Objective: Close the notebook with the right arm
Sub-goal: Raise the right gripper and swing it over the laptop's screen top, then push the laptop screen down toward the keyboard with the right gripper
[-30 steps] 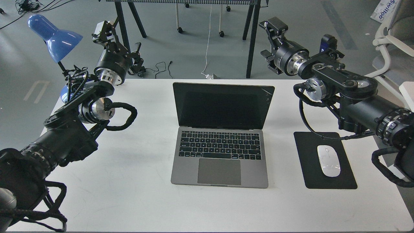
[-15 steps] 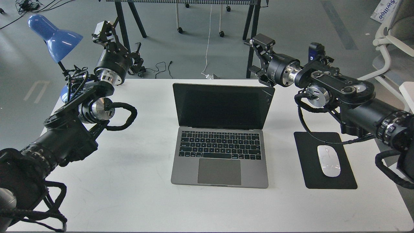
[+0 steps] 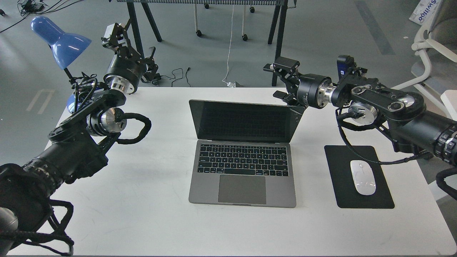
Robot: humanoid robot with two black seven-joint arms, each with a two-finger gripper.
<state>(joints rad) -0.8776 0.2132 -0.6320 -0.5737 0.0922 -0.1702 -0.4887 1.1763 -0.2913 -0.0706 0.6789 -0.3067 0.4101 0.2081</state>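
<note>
Here the white bench (image 3: 142,214) carries the notebook (image 3: 242,167) at its centre, lid part-lowered; the right arm (image 3: 375,103) reaches behind the lid's top right corner, jaws spread wide, seemingly to push it down; the left gripper (image 3: 117,32) idles apart, jaws unreadable.

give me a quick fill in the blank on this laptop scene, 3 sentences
1. The right gripper is behind the top ____ corner of the notebook screen.
2. The white mouse lies on a black ____.
3. The lamp at the table's far left has a ____ shade.

Missing words: right; mouse pad; blue
</note>
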